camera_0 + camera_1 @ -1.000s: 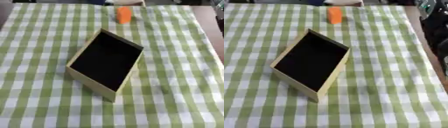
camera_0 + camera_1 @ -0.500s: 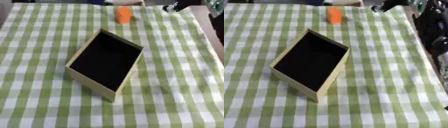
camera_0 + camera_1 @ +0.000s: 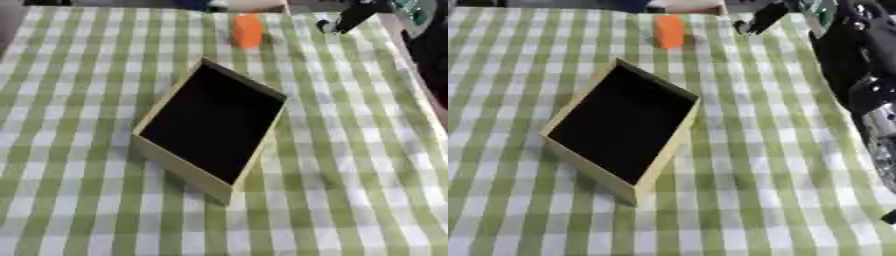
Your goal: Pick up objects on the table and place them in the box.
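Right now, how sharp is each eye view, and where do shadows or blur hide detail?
Left eye view: soft throughout; the orange block has fuzzy edges, and the tan cardboard box has an interior that reads as flat black. Right eye view: equally soft; the right hand is a dark smear at the top edge, its fingers unreadable. The green checked tablecloth looks evenly lit, without glare.

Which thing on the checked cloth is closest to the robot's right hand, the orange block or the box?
The orange block. It stands at the far edge, just left of the right hand, while the box sits nearer mid-table.
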{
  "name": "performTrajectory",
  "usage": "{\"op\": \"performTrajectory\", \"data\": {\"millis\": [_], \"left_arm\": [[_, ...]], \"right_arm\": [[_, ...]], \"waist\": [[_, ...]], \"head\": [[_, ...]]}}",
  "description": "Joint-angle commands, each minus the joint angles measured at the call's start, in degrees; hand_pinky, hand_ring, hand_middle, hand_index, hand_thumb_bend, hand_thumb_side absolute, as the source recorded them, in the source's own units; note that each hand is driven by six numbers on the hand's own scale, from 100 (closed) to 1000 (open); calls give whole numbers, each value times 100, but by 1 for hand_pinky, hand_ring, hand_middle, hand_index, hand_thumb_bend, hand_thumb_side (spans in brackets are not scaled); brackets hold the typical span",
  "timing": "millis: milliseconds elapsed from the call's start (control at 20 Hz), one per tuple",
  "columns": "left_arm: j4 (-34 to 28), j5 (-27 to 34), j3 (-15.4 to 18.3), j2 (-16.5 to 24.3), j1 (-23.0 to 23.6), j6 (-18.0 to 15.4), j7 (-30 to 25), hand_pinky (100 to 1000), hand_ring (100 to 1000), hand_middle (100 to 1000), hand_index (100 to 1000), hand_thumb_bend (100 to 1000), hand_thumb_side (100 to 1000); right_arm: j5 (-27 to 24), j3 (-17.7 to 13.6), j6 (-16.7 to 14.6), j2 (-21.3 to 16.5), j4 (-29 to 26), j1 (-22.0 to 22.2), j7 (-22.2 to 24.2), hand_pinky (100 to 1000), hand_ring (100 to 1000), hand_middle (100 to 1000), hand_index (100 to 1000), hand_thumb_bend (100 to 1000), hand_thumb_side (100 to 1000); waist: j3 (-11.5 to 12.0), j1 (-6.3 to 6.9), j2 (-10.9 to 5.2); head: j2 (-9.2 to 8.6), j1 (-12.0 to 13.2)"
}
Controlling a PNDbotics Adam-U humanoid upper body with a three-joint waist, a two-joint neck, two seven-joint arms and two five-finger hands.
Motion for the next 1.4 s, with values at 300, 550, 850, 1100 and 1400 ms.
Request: {"op": "performTrajectory", "data": {"millis": [300,550,850,1100,1400], "left_arm": [[-91,19,-10,116,-102,-9,-24,764,728,766,759,525,633],[-91,25,-13,115,-134,-16,-28,764,727,765,759,523,632],[-91,31,-24,112,-184,-28,-39,764,727,764,759,518,630],[-91,47,-36,109,-218,-30,-59,764,727,763,758,513,630],[-91,56,-41,111,-254,-22,-73,764,725,762,757,515,634]], "right_arm": [[-18,65,-89,25,-103,-243,30,915,920,890,1000,143,411],[-72,106,-144,94,-113,-295,114,924,930,898,1000,156,412],[100,150,-159,122,-256,-339,63,934,933,908,1000,218,444],[172,158,-225,212,-285,-389,-107,930,929,911,1000,205,429],[366,193,-232,278,-302,-442,-191,985,1000,949,1000,242,426]], "waist": [[61,-25,-66],[115,-39,-15],[161,-48,45],[186,-46,80],[235,-66,150]], "head": [[-133,-76],[-197,-140],[-277,-214],[-322,-245],[-400,-283]]}}
